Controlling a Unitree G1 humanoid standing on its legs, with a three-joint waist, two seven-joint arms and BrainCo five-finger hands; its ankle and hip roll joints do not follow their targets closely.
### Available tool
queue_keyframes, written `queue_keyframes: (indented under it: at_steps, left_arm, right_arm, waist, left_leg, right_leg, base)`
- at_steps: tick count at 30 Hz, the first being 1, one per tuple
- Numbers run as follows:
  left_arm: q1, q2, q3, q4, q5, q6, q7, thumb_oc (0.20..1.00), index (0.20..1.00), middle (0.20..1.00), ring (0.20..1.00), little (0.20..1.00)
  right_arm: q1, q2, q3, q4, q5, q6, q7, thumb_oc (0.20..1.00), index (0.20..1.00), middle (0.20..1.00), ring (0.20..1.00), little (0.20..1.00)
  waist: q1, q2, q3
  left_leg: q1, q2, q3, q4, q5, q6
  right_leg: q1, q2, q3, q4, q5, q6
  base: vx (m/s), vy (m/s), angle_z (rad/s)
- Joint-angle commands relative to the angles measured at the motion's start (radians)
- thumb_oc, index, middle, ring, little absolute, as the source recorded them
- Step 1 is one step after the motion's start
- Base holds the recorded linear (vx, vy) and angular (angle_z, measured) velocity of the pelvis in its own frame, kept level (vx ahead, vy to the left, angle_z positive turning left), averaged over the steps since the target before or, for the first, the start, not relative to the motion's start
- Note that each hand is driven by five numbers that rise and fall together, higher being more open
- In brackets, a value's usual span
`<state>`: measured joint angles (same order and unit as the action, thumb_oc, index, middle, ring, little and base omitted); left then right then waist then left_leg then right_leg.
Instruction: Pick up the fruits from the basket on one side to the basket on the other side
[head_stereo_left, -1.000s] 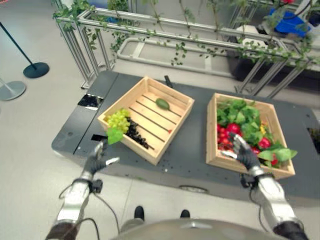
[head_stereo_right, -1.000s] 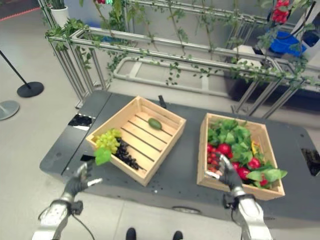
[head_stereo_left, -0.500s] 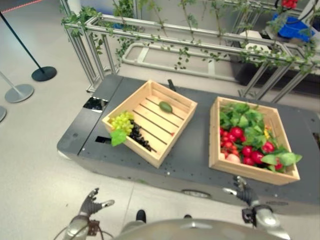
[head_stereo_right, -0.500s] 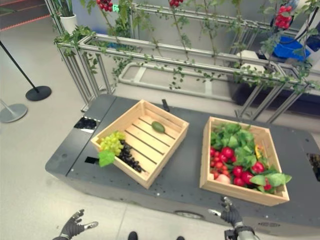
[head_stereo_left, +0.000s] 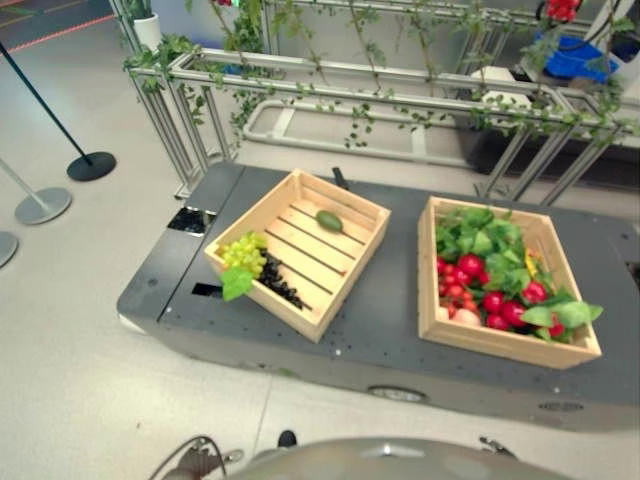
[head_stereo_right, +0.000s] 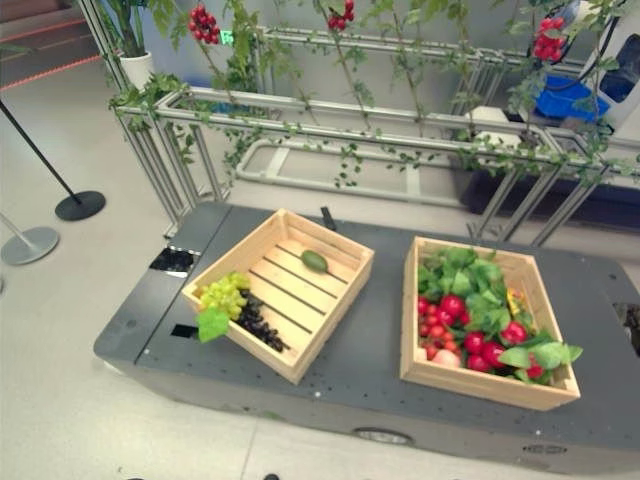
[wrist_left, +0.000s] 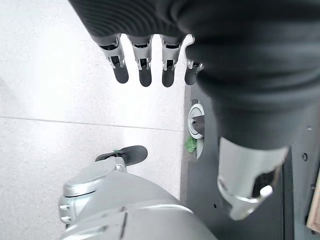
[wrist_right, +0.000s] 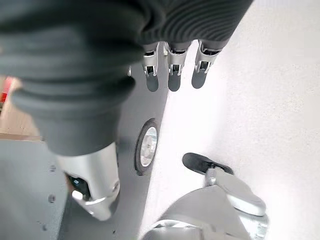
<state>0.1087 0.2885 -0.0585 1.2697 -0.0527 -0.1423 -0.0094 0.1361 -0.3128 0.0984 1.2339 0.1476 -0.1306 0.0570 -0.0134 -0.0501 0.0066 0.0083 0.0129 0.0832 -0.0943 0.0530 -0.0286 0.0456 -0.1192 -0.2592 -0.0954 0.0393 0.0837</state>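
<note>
Two wooden crates stood on the dark grey platform, set apart so that one supplied and the other received. The right crate, at 3 o'clock on the platform, was heaped with red fruits, one pale fruit and broad green leaves, so it read as the source. The left crate, at 9 o'clock and turned at an angle, had a slatted floor that was mostly bare. It held a green grape bunch with a leaf, a dark grape bunch touching it, and a smooth oval green fruit lying alone toward 12 o'clock.

The left hand and the right hand hung below the platform edge over the pale floor, fingers straight and relaxed, holding nothing. That placement suggested neither arm was working the crates at that moment; the transfer appeared far from complete, judging by the full right crate.

Both crates were plain light timber with straight walls. The platform was matt and flecked. A metal frame twined with vines stood behind at 12 o'clock.
</note>
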Motion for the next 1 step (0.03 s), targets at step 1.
queue_keyframes:
  at_steps: [1]
  left_arm:
    - [-0.066,-0.006,0.012,0.012,0.007,-0.008,-0.004,1.0,1.0,1.0,1.0,1.0]
  right_arm:
    - [-0.088,-0.012,0.018,-0.003,0.004,0.0,-0.007,1.0,1.0,1.0,1.0,1.0]
  waist:
    - [-0.007,0.013,0.049]
  left_leg:
    - [0.071,-0.012,0.033,0.015,-0.109,-0.004]
  right_leg:
    - [0.018,0.01,-0.011,0.061,-0.079,0.043]
  base:
    - [0.0,0.0,0.0]
